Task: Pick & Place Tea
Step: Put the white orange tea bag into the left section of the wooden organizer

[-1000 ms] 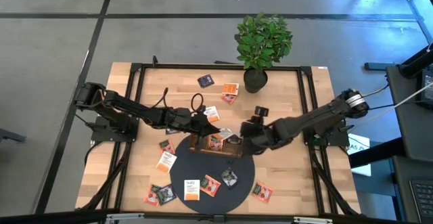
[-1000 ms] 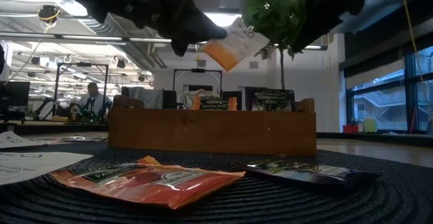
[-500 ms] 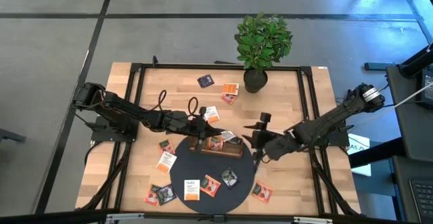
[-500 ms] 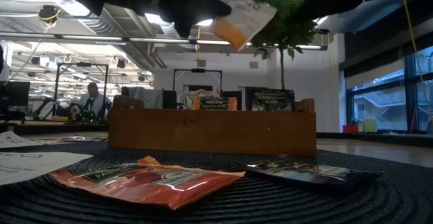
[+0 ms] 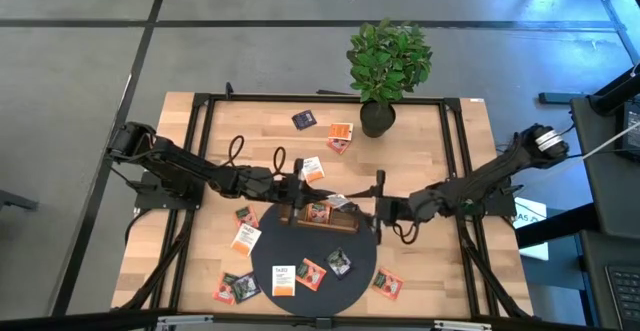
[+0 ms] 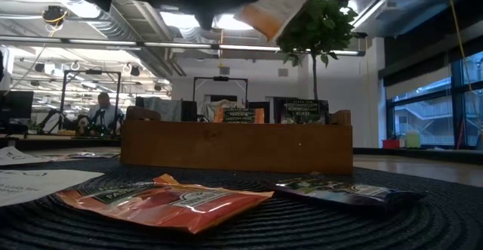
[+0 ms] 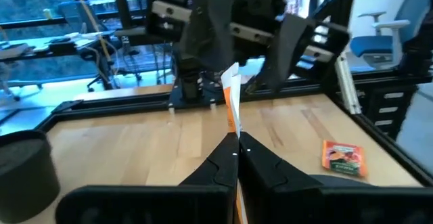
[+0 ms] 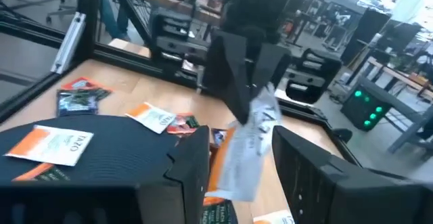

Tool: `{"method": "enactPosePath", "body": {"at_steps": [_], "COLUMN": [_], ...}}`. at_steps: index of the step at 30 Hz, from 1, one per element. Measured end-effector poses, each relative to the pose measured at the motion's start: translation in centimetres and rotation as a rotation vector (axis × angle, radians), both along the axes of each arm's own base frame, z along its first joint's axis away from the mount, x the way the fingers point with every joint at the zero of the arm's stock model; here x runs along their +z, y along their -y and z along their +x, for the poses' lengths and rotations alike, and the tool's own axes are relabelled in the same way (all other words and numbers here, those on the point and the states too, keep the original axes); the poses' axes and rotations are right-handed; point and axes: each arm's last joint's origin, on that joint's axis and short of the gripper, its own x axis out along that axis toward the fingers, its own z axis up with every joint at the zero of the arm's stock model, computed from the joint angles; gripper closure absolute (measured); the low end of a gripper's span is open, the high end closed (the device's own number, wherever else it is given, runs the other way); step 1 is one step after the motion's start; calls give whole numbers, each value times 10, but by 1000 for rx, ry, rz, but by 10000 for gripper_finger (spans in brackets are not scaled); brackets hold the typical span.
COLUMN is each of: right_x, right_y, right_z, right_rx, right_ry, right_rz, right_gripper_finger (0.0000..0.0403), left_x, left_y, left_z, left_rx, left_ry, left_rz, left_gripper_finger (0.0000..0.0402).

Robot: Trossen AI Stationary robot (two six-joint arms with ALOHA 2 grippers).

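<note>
Left gripper (image 7: 237, 139) is clamped shut on one orange-and-white sachet (image 7: 231, 105), held on edge above the wooden tray (image 5: 320, 214), over about its middle. In the low view the same sachet (image 6: 273, 8) is seen hanging high over the tray (image 6: 236, 146).

Right gripper (image 5: 380, 211) is moving in toward the sachet, over the tray's end nearest the right arm, fingers spread, nothing gripped.

Several sachets are stood upright inside the tray (image 6: 235, 115). More are scattered around it: three on the dark round mat (image 5: 352, 269) in front of the tray (image 5: 311, 273), a cluster on the wood beyond the mat's left edge (image 5: 246, 238), others between the tray and the potted plant (image 5: 388, 66), e.g. (image 5: 341, 133).
</note>
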Motion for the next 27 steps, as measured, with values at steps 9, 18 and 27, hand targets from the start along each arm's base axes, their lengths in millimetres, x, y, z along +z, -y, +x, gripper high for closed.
{"method": "enactPosePath", "body": {"at_steps": [9,18,27], "right_x": [0,2,4], "right_y": [10,20,24], "right_z": [12,18,19], "right_rx": [-45,85,79], "right_ry": [63,92,110], "right_rz": [37,169,173], "right_gripper_finger": [240,240,287], "left_x": [1,3,5], "left_y": [6,6,10], "left_z": [-1,-1,-2], "left_rx": [-41,-23,-35], "left_ry": [16,32,51], "left_rz": [20,27,23], "left_gripper_finger": [399,399,399]}}
